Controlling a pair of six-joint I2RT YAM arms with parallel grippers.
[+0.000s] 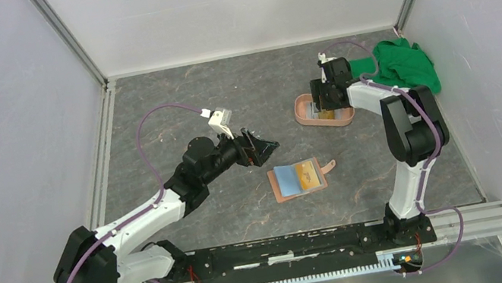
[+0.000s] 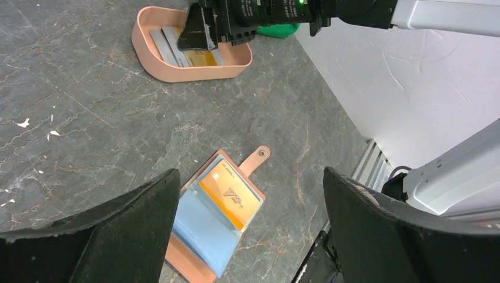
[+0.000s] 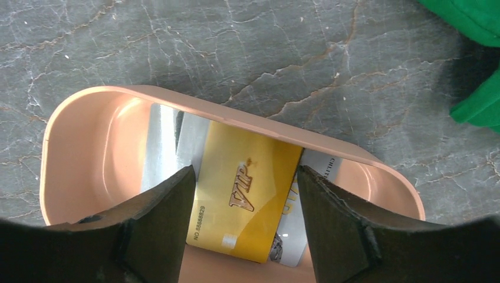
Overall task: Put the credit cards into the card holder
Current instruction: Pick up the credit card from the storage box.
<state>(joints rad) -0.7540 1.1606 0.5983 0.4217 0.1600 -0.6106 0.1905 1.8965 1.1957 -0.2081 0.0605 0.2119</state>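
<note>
a: what's on the left of the overhead view?
b: the left gripper (image 1: 263, 149), held over the grey marbled table (image 1: 222, 77), a little left of centre. its wrist view shows the two black fingers (image 2: 106, 236) spread wide, with nothing between them.
a: and next to it?
b: the card holder (image 1: 298, 179) lies open and flat just right of centre, lower in the frame than that gripper and apart from it. in the left wrist view, a light blue card (image 2: 203, 233) sits in its lower-left half and an orange-yellow card (image 2: 231, 196) in the upper-right half. the snap tab (image 2: 257, 158) sticks out toward the upper right.
a: further right?
b: the pink tray (image 1: 300, 114), in the upper right of the table, well apart from the holder. the right gripper (image 1: 322, 106) reaches down into it.
a: is it holding anything?
b: no. its jaws stand moderately apart on either side of a gold card (image 3: 244, 194) marked "vip", which lies in the tray on grey-white cards (image 3: 162, 138). whether the fingers touch it, i cannot tell.
a: and last?
b: a green cloth (image 1: 408, 65), far upper right, beside the right arm.
</note>
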